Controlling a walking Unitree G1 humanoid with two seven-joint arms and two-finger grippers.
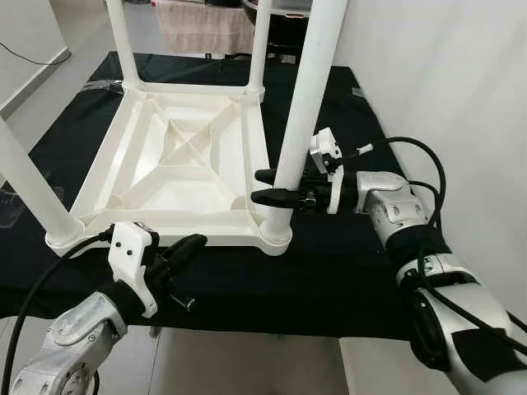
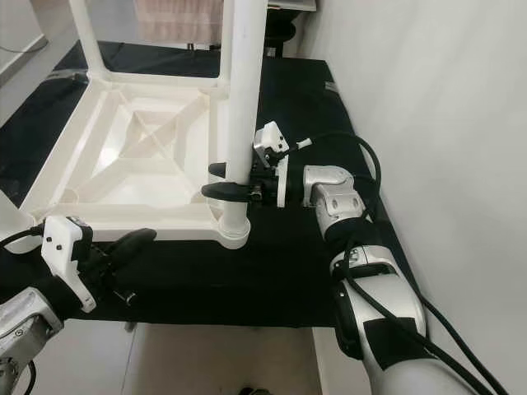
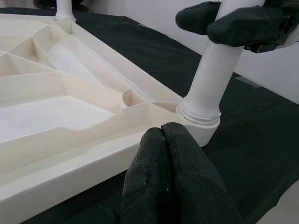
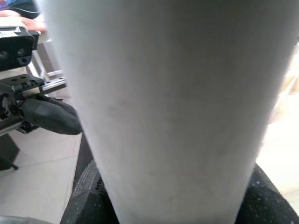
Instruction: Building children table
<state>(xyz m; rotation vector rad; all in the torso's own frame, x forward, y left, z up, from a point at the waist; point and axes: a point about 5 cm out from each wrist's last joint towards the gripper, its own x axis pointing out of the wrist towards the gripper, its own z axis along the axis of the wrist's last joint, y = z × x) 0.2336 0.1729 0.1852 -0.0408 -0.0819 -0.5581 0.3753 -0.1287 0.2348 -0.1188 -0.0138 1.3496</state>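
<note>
Table top: your white table top (image 1: pixel 177 164) lies upside down on the black cloth (image 1: pixel 329 263), legs up.
Right gripper: your right gripper (image 1: pixel 265 187) has its fingers clamped on either side of the near-right leg (image 1: pixel 309 99), low above its socket.
Left gripper: your left gripper (image 1: pixel 188 244) hovers just off the near edge, fingers pressed together, empty.
Surroundings: a white wall (image 1: pixel 445 74) stands close on your right.

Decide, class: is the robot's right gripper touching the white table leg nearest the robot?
Touching. In the left eye view, the right gripper has a black finger on either side of the table leg, pressed against it.
</note>
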